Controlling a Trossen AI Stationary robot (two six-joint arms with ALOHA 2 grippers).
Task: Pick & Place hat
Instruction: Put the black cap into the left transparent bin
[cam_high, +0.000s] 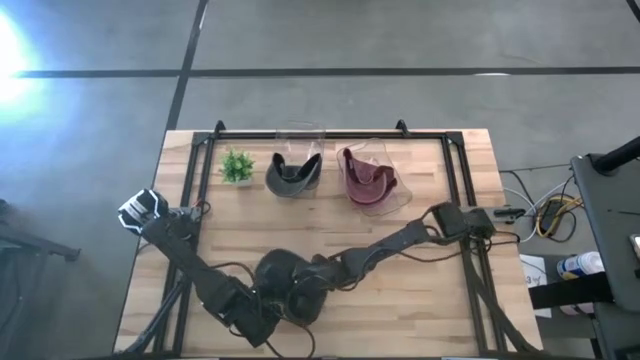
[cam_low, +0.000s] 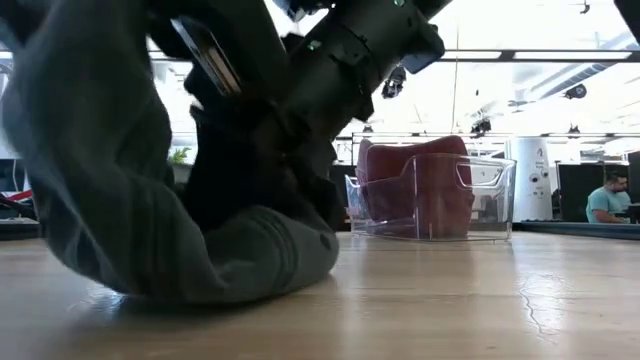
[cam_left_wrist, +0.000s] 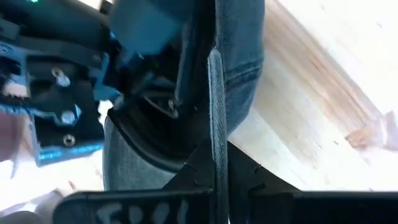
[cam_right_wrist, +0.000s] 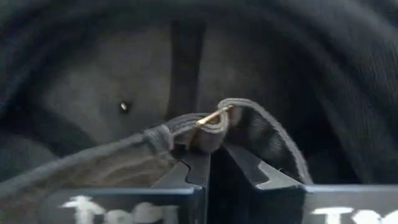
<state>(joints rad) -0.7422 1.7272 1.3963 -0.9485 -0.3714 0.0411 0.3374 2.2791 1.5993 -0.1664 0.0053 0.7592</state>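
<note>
A dark grey denim hat (cam_high: 280, 272) lies near the table's near edge, resting on the wood in the low view (cam_low: 230, 260). Both arms meet over it. My left gripper (cam_left_wrist: 214, 158) comes from the near left and is shut on the hat's edge. My right gripper (cam_right_wrist: 211, 152) comes from the right and is shut on the hat's back strap, looking into the hat's hollow inside. A second grey hat (cam_high: 293, 172) and a maroon hat (cam_high: 367, 180) sit at the table's far side, the maroon one in a clear bin (cam_low: 490, 200). My left gripper pinches a thin grey edge of the hat (cam_left_wrist: 214, 106) between its two fingers; the edge runs along the fingers and out past their tips. The hat's lower part rests on the table. My right gripper pinches the hat's adjustable back strap (cam_right_wrist: 186, 127) beside its small gold buckle (cam_right_wrist: 210, 117). The strap arches over the fingertips, with a loose loop (cam_right_wrist: 273, 134) to one side. The fingers point into the hat's inside.
A small green plant (cam_high: 237, 165) stands at the far left of the table beside the grey hat. A black frame (cam_high: 320, 133) runs round the table. Cables and equipment (cam_high: 550, 215) lie off the table's right side. A person (cam_low: 607, 203) sits far off in the room.
</note>
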